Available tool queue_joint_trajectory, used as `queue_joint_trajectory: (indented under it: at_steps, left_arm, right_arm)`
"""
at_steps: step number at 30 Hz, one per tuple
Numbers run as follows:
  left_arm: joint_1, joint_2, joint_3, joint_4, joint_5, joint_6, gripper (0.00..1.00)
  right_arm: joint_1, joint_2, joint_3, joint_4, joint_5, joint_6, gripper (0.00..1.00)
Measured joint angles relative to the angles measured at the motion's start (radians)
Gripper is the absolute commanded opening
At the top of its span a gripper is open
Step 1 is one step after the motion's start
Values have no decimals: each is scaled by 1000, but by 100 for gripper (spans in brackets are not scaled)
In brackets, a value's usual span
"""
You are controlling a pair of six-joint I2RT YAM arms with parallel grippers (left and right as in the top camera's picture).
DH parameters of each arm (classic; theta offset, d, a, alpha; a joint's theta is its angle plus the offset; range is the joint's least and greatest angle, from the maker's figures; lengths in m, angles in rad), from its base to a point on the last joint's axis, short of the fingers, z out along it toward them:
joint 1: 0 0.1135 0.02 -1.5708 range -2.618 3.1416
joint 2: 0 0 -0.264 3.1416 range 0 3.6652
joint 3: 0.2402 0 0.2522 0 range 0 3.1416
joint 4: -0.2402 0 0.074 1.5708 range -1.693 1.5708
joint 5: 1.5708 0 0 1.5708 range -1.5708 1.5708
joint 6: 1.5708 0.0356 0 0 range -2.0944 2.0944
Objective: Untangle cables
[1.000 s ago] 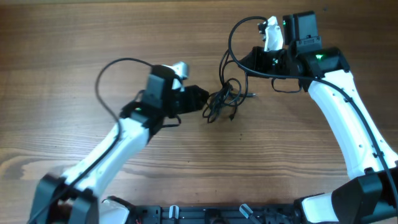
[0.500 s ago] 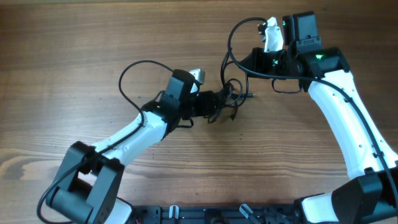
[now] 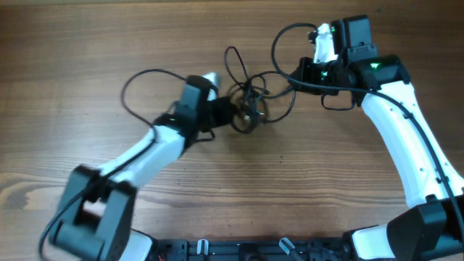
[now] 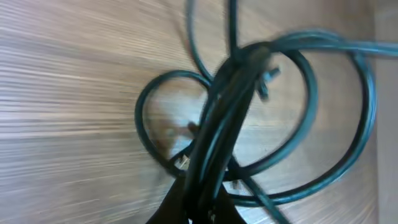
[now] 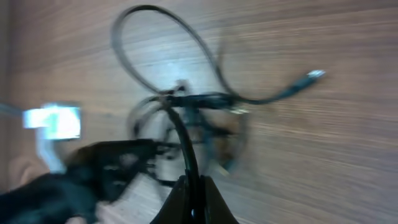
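Note:
The cables (image 3: pixel 251 107) form a dark tangle at mid-table, with thin loops spreading up and to the right. My left gripper (image 3: pixel 237 116) sits at the tangle's left side. In the left wrist view it (image 4: pixel 200 210) is shut on a bundle of several strands (image 4: pixel 231 99), and wide loops fan out beyond it. My right gripper (image 3: pixel 296 73) is at the upper right. In the right wrist view it (image 5: pixel 193 200) is shut on a single strand (image 5: pixel 185 144) that leads into the tangle. A small plug end (image 5: pixel 314 74) lies free on the wood.
The table is bare brown wood (image 3: pixel 87 43). A thicker black wire (image 3: pixel 130 85) loops out from the left arm, and another (image 3: pixel 277 42) arcs from the right arm. A black rail (image 3: pixel 239 250) runs along the front edge.
My left gripper reached into the tangle, shut on it and drew it left. The loops have spread wider and higher. The right gripper kept its strand and shifted slightly right.

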Motion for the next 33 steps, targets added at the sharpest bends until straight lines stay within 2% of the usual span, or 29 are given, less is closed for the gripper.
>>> queue_joint_trajectory:
  at_steps: [4,8,11,14,20,22,24,28,33]
  left_arm:
    - [124,-179,2,-149,0,-4,4]
    - [185,-336,6,-354,-17,-7,4]
    - [243,-384,6,-475,-124,9,4]
    - [284,-406,5,-524,-208,49,4]
    - [283,-415,5,-542,-237,80,4]
    - [283,-416,5,-544,-237,81,4]
    - [283,-416,5,-552,-237,85,4]
    - [283,-416,5,-553,-249,137,4]
    - [283,-416,4,-506,-346,216,4]
  right_arm:
    - [-90,0,0,2,8,19,4]
    - [-163,0,0,6,-31,29,4]
    - [-251,11,0,23,15,30,4]
    - [-331,49,0,25,58,29,4]
    - [-373,141,0,23,130,33,4]
    - [-386,168,0,23,143,38,10]
    - [-396,178,0,30,150,45,22]
    - [-420,179,0,47,154,45,27]
    - [-456,179,3,-6,82,-50,39]
